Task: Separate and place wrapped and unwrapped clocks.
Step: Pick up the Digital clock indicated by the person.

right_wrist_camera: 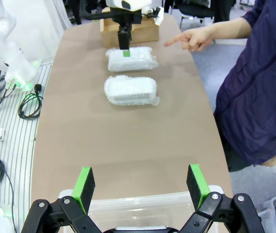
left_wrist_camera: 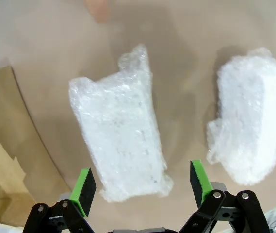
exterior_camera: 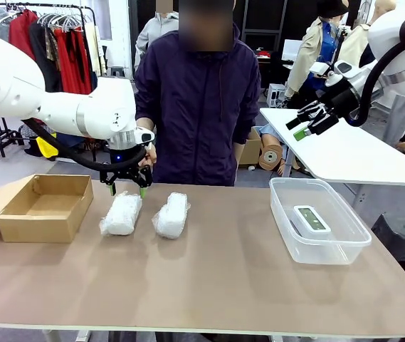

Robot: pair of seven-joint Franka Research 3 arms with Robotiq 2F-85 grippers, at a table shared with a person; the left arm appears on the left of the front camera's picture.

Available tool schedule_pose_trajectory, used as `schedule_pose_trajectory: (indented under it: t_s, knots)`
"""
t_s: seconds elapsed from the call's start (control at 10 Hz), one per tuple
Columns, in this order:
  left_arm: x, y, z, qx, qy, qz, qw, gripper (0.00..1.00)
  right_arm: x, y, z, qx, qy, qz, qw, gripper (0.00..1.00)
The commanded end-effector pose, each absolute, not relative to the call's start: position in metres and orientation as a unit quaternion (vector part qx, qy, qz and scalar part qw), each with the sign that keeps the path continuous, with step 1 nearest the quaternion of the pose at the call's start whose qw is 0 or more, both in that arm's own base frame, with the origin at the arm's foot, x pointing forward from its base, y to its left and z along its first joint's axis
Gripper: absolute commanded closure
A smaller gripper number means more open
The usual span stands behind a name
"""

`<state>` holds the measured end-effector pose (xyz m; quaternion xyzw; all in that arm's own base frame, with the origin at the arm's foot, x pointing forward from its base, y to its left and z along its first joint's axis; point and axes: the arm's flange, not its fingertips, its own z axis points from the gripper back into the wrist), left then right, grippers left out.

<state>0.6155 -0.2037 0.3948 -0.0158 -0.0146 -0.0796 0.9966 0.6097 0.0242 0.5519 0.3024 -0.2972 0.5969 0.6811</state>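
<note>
Hovering over something, that left gripper (exterior_camera: 127,191) – what is under it?
One of the two wrapped bundles (exterior_camera: 122,214), the one nearer the cardboard box (exterior_camera: 45,206). The gripper hangs just above its far end, fingers pointing down.
Is it gripping the bundle?
No. In the left wrist view the gripper (left_wrist_camera: 142,184) has its jaws spread wide, a green pad (left_wrist_camera: 86,187) on either side of the bundle (left_wrist_camera: 121,136), and neither pad touches the wrap. It holds nothing.
And the second bundle (exterior_camera: 171,214)?
It lies just beside the first on the brown table (exterior_camera: 223,285), both lengthwise and roughly parallel, with a small gap between them. The wrist camera shows it (left_wrist_camera: 249,121) off to the side, outside the fingers.
Where is the bare clock (exterior_camera: 311,219)?
Inside the clear tub (exterior_camera: 280,187) on the robot's right side of the table, screen up, well apart from the bundles.
What about the right gripper (exterior_camera: 296,128)?
Raised high, above and beyond the tub, jaws wide apart and empty. Its own camera looks along the table past the tub's rim (right_wrist_camera: 152,204) to both bundles.
Is the person doing anything?
A hand (right_wrist_camera: 196,38) reaches over the far edge, one finger stretched toward the bundle (right_wrist_camera: 131,59) by the box.
</note>
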Motion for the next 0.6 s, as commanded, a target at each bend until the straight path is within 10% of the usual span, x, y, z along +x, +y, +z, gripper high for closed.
schedule_pose_trajectory:
  t_s: [0.0,0.5]
  knots:
    - [0.619,-0.199,0.386,0.022,-0.018,-0.044,0.999,0.00,0.607,0.025,0.554,0.302,-0.297,0.599,0.680,0.00]
    - [0.620,-0.202,0.359,0.030,-0.008,-0.021,0.999,0.00,0.607,0.025,0.554,0.302,-0.297,0.599,0.680,0.00]
